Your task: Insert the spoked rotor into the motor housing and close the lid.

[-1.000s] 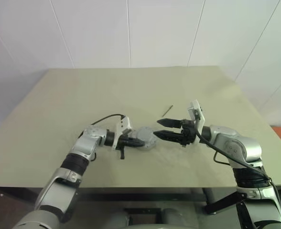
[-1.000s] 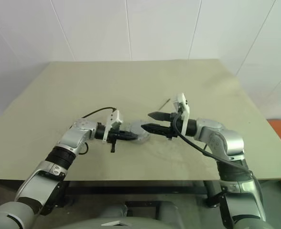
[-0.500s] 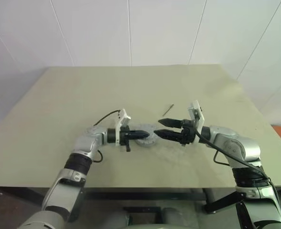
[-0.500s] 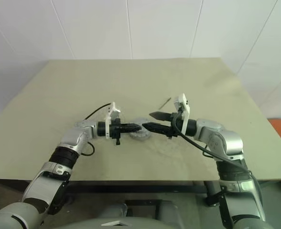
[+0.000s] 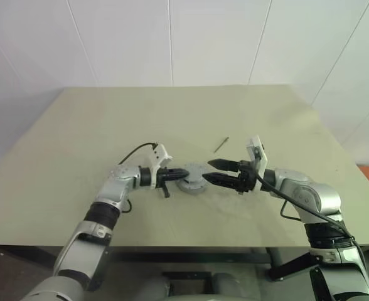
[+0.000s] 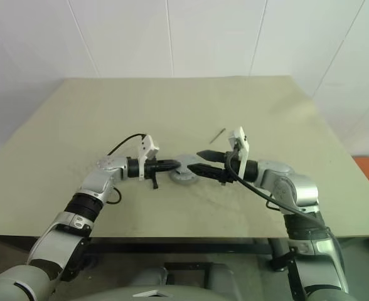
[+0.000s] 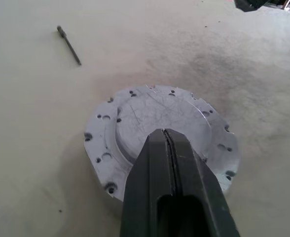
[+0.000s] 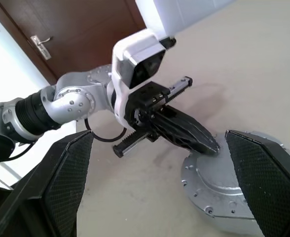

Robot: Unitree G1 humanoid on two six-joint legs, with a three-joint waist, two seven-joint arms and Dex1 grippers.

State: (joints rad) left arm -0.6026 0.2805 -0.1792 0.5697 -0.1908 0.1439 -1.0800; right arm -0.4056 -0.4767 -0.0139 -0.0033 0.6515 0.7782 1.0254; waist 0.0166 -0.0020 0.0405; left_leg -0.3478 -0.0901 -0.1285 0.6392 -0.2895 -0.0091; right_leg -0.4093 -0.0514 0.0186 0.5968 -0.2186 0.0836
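Closing step, it seems: the lid sits on the motor housing — left gripper pressed together above it, right gripper spread beside. Next likely pressing it seated.

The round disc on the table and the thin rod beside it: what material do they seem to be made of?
The round disc looks like bare cast or machined metal, probably aluminium: dull silver-grey, fine scratches, small drilled holes around its rim. The thin rod looks like dark metal, but it is too small to tell.

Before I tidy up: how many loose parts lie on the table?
2: a round metal disc between the two grippers, and a thin dark pin farther back. Smaller parts may be hidden.
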